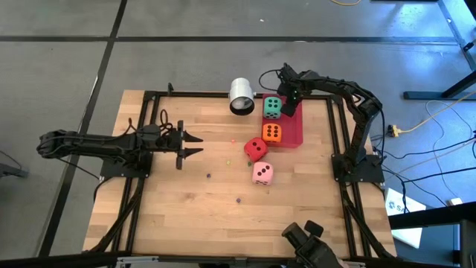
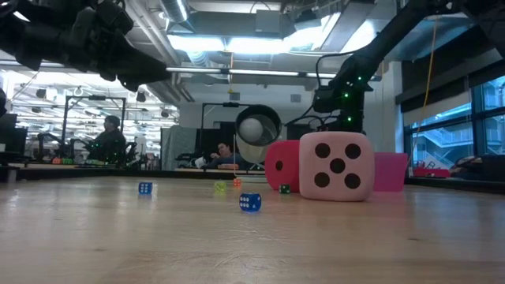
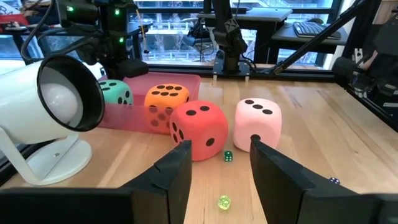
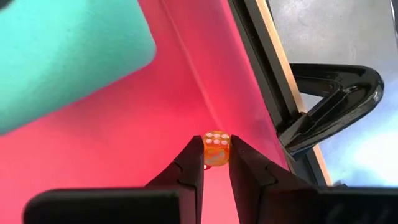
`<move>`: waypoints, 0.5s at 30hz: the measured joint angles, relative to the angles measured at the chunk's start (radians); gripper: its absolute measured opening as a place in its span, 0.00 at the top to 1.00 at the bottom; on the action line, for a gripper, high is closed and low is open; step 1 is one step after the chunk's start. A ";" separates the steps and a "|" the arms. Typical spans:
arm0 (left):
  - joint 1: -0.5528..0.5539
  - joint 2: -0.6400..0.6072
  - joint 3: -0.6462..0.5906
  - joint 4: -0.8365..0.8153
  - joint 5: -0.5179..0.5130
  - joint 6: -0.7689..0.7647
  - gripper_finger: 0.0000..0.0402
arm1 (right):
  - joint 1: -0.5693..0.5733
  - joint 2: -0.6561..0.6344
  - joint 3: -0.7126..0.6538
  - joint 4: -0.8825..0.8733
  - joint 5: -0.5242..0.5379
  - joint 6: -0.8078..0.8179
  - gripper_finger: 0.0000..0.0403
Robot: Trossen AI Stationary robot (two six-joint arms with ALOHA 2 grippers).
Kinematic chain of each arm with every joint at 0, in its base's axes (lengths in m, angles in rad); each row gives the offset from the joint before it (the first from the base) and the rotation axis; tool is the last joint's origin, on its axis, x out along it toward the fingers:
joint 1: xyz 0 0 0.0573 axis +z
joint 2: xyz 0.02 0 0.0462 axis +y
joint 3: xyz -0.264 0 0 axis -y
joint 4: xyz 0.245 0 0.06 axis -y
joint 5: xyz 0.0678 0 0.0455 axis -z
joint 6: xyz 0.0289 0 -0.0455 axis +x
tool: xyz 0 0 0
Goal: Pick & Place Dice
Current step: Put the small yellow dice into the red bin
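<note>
My right gripper [image 4: 216,163] pinches a tiny orange die [image 4: 216,148] above the red tray [image 4: 124,130], while my left gripper [image 3: 219,152] hovers unclenched, empty.

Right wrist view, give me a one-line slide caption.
Right gripper pinches a tiny orange die above the red tray, beside the green die.

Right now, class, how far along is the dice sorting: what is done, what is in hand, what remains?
Done: the green die and orange die sit on the red tray. In hand: the right gripper, over the tray, is shut on a tiny orange die. Left: the red die and pink die lie on the table; the left gripper waits open.
</note>
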 joint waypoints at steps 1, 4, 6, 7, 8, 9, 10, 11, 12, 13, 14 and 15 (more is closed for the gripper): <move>0.000 0.002 0.000 0.000 0.000 0.000 0.61 | 0.000 0.000 0.000 0.000 0.002 0.000 0.87; 0.000 0.014 0.000 0.000 0.000 -0.001 0.61 | 0.000 0.000 0.000 0.000 0.002 0.000 0.87; 0.000 0.020 0.000 0.000 0.000 -0.002 0.61 | 0.000 0.000 0.000 0.000 0.002 0.000 0.87; 0.000 0.023 0.000 0.000 0.000 -0.002 0.61 | 0.000 0.000 0.000 0.000 0.002 0.000 0.87; 0.000 0.026 0.000 0.000 0.000 -0.002 0.61 | 0.000 0.000 0.000 0.000 0.002 0.000 0.86; 0.000 0.028 0.000 0.001 0.000 -0.002 0.61 | 0.000 0.000 0.000 0.000 0.002 0.000 0.86; 0.000 0.030 0.000 0.003 0.000 -0.002 0.61 | 0.000 0.000 0.000 0.000 0.002 0.000 0.85; 0.000 0.032 0.000 0.007 0.000 -0.002 0.61 | 0.000 0.000 0.000 0.000 0.002 0.000 0.84; 0.000 0.033 0.000 0.012 0.000 -0.002 0.61 | 0.000 0.000 0.000 0.000 0.002 0.000 0.83; 0.000 0.033 0.000 0.015 0.000 -0.002 0.61 | 0.000 0.000 0.000 0.000 0.002 0.000 0.82; 0.000 0.033 0.000 0.018 0.000 -0.002 0.61 | 0.000 0.000 0.000 0.000 0.002 0.001 0.82; 0.000 0.033 0.000 0.021 0.000 -0.002 0.61 | 0.000 0.000 0.000 0.000 0.006 0.001 0.81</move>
